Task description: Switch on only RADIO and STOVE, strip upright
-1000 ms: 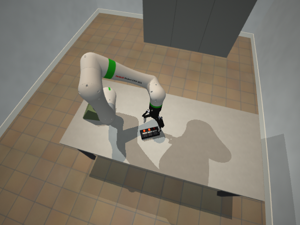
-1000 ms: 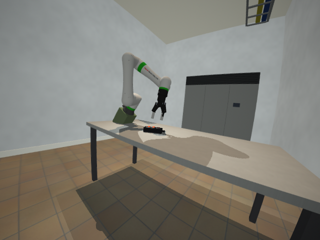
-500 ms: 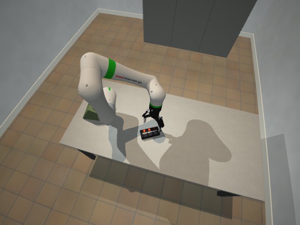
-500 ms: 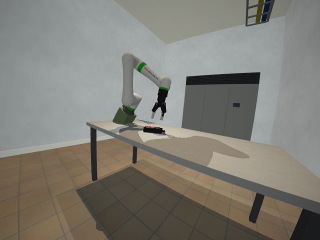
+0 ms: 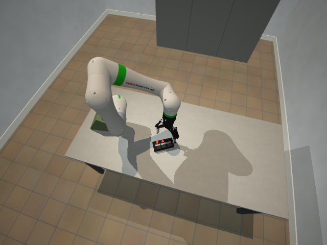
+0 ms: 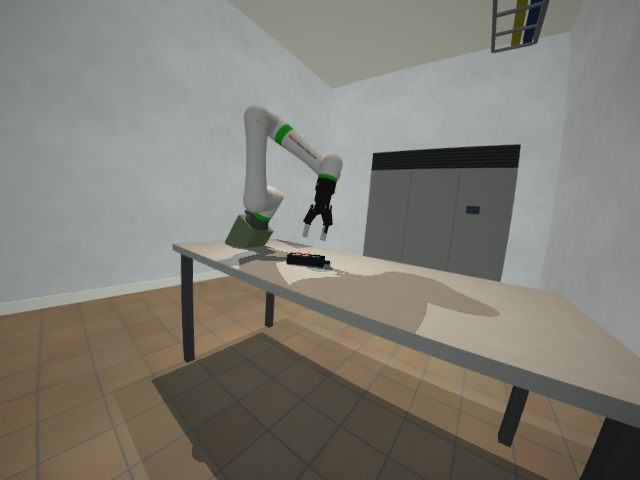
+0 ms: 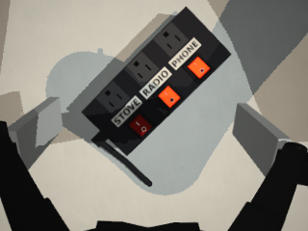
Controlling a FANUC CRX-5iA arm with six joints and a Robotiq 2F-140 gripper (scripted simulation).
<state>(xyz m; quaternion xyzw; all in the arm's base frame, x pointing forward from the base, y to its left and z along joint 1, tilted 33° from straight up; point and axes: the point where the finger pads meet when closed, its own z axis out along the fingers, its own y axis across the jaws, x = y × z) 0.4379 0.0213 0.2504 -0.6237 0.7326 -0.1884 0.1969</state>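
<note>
A black power strip (image 5: 163,145) (image 6: 307,259) (image 7: 154,77) lies face up on the table (image 5: 237,171) (image 6: 465,320), with three sockets labelled STOVE, RADIO and PHONE. In the wrist view the PHONE switch (image 7: 198,67) and the RADIO switch (image 7: 168,96) glow bright orange. The STOVE switch (image 7: 141,126) is dark red and unlit. A short black cord (image 7: 125,162) leaves the STOVE end. My gripper (image 5: 166,133) (image 6: 314,235) (image 7: 148,115) is open and empty. It hangs a little above the strip, with a finger on either side of it in the wrist view, touching nothing.
The arm's green base (image 5: 98,122) (image 6: 248,232) stands about midway along the table's left edge. A grey cabinet (image 5: 211,26) (image 6: 439,217) stands against the back wall, away from the table. Large shadows lie across the table top.
</note>
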